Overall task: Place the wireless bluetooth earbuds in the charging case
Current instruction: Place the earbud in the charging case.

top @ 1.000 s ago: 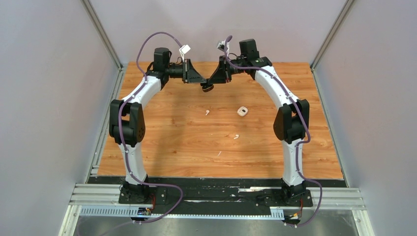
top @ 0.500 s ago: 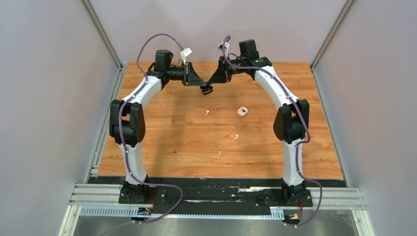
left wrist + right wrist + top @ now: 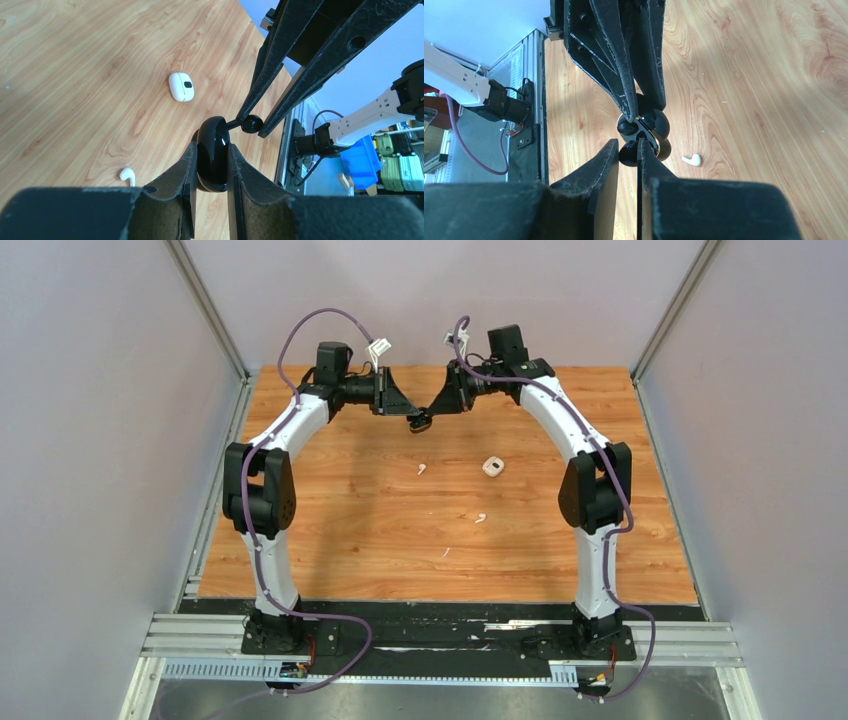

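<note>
Left gripper (image 3: 212, 150) is clamped on the black charging case (image 3: 212, 167), held above the worktop (image 3: 75, 75). Right gripper (image 3: 627, 145), tip to tip with it, pinches a black earbud (image 3: 629, 154) against the case. Insertion looks underway; the next move calls for seating the bud squarely.

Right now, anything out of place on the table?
Two stray pieces: a white earbud and a second white earbud lie loose on the table, apart from each other and outside the white case. No damage visible.
</note>
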Available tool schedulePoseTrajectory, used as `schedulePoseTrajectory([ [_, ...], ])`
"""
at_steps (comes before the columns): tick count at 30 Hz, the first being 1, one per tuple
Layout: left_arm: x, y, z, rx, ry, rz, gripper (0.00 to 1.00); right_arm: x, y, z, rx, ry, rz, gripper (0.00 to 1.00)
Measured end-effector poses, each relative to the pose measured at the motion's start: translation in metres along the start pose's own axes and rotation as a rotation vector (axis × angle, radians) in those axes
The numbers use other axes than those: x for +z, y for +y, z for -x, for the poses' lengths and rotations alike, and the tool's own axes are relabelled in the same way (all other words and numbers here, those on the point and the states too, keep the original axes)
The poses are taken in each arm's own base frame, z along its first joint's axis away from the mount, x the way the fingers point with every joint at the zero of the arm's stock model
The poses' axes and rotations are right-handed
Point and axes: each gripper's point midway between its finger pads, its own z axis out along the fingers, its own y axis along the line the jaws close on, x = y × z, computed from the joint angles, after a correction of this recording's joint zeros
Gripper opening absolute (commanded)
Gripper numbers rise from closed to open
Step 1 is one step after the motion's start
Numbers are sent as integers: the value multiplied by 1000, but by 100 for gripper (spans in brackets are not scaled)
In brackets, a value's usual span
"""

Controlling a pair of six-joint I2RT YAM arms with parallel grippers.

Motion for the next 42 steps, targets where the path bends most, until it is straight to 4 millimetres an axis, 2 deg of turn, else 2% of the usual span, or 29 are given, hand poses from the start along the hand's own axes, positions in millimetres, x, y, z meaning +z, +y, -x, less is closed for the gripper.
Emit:
schedulePoseTrajectory([
  [12,1,1,3,-4,-11,12,0,7,2,-3,24,13,-18,0],
  [24,3,5,4,10,-16,34,0,7,-12,-2,49,20,-134,0],
  [36,4,7,5,10,-21,48,0,13,-17,-5,75,31,-204,0],
  [37,4,6,5,6,-24,48,0,15,-17,-5,76,34,-212,2],
  [40,4,7,7,-9,-30,53,0,17,-18,-4,72,35,-232,22],
  [42,4,7,8,-15,-33,55,0,17,-18,-4,73,35,-243,30],
])
